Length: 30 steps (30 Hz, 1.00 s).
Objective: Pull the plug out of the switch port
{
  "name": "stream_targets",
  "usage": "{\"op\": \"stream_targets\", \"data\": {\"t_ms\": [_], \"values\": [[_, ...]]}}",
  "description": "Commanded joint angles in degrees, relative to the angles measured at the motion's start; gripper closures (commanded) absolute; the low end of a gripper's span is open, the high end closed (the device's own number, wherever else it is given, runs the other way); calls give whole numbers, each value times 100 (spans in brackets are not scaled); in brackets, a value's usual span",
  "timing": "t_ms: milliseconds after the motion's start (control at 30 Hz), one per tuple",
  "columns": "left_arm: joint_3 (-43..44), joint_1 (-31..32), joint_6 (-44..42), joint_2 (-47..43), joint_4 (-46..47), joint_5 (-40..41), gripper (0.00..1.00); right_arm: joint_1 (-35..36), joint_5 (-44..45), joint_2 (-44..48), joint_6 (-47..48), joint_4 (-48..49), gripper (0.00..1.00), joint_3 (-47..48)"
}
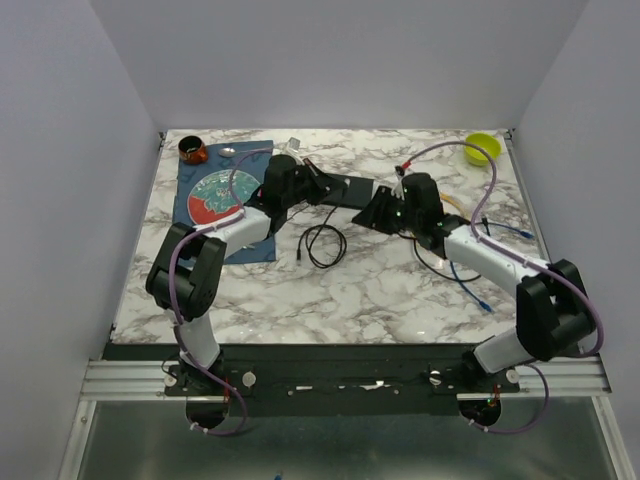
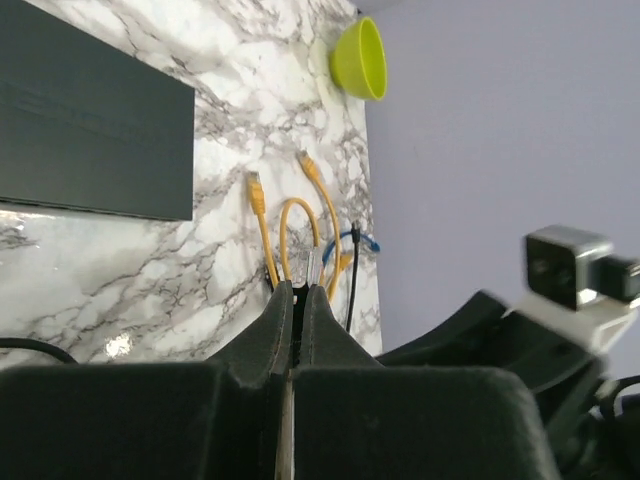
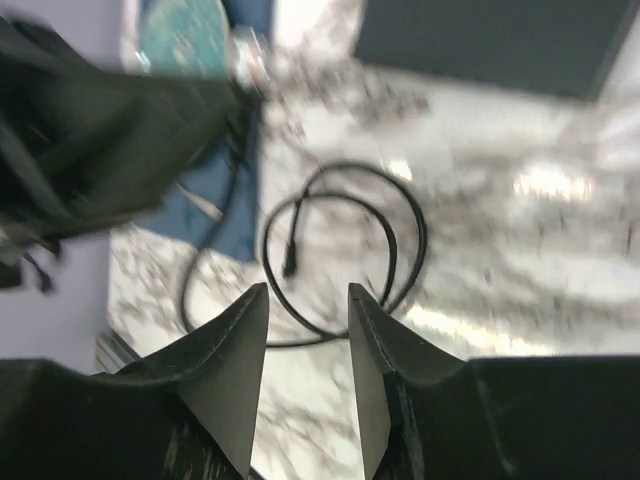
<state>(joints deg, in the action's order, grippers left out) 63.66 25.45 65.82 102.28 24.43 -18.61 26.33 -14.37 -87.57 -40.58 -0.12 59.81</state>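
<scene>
the switch (image 1: pixel 347 190) lay flat on the marble table (image 1: pixel 380 290), toward its far side, between the two grippers. the left gripper (image 2: pixel 297 295) had its fingers pressed together. the right gripper (image 3: pixel 308 300) held its fingers apart above a coiled black cable (image 3: pixel 291 262).

I see a white marble table (image 1: pixel 380 290) veined with grey. The switch (image 2: pixel 90 120) is matte black. The bowl (image 1: pixel 481 148) is lime green. The mat (image 1: pixel 255 250) is dark blue, and the plate (image 1: pixel 212 197) shows teal, white and red. There are 3 cable colours: orange cable (image 2: pixel 262 220), blue cable (image 2: pixel 362 240), black cable (image 1: pixel 322 245).
</scene>
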Motion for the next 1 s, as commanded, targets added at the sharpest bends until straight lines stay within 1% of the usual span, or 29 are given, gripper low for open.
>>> {"op": "stream_targets", "data": {"t_ms": [0, 67, 100, 200, 300, 367, 400, 433, 500, 533, 600, 633, 667, 700, 733, 767, 800, 833, 933, 967], "values": [[339, 258, -88, 336, -333, -283, 100, 250, 268, 1196, 155, 318, 55, -1048], [638, 460, -87, 556, -342, -485, 100, 259, 487, 1679, 295, 408, 55, -1435], [735, 522, -70, 608, -342, -520, 100, 268, 592, 2039, 340, 260, 55, -1498], [1183, 829, -122, 784, -377, -643, 100, 268, 883, 2655, 533, 30, 55, -1595], [1727, 1102, -52, 1091, -412, -758, 100, 276, 954, 2955, 612, -251, 55, -1630], [2263, 1242, 53, 1460, -421, -889, 100, 276, 910, 3193, 612, -243, 55, -1666], [2483, 1339, 141, 1627, -421, -1099, 100, 277, 910, 3254, 621, -243, 55, -1674], [2894, 1409, 228, 1924, -412, -1179, 100, 277, 901, 3333, 665, -252, 55, -1683], [3256, 1584, 466, 2207, -351, -1346, 100, 277, 962, 3378, 700, -330, 55, -1657], [3589, 1629, 484, 2435, -325, -1390, 100, 277, 1067, 3395, 726, -409, 55, -1622], [3776, 1682, 572, 2629, -342, -1435, 99, 268, 1190, 3510, 858, -480, 54, -1631], [3942, 1708, 598, 2813, -342, -1635, 90, 268, 1252, 3519, 911, -515, 54, -1622], [3996, 1700, 616, 2893, -351, -1733, 60, 276, 1270, 3510, 946, -655, 54, -1552], [3962, 1691, 668, 2912, -359, -1760, 51, 277, 1288, 3501, 964, -708, 54, -1517], [3744, 1656, 643, 2825, -368, -1699, 44, 277, 1314, 3492, 964, -752, 54, -1508], [3611, 1630, 590, 2746, -368, -1646, 34, 277, 1340, 3484, 955, -779, 54, -1499], [3488, 1603, 477, 2666, -386, -1576, 28, 277, 1340, 3475, 947, -814, 54, -1507], [3330, 1568, 441, 2518, -438, -1523, 2, 277, 1367, 3475, 920, -832, 54, -1508], [3128, 1366, 388, 2237, -509, -1532, 1, 277, 1402, 3413, 885, -884, 54, -1516], [3005, 1227, 353, 2122, -570, -1366, 1, 277, 1559, 3370, 885, -919, 54, -1490]]}}
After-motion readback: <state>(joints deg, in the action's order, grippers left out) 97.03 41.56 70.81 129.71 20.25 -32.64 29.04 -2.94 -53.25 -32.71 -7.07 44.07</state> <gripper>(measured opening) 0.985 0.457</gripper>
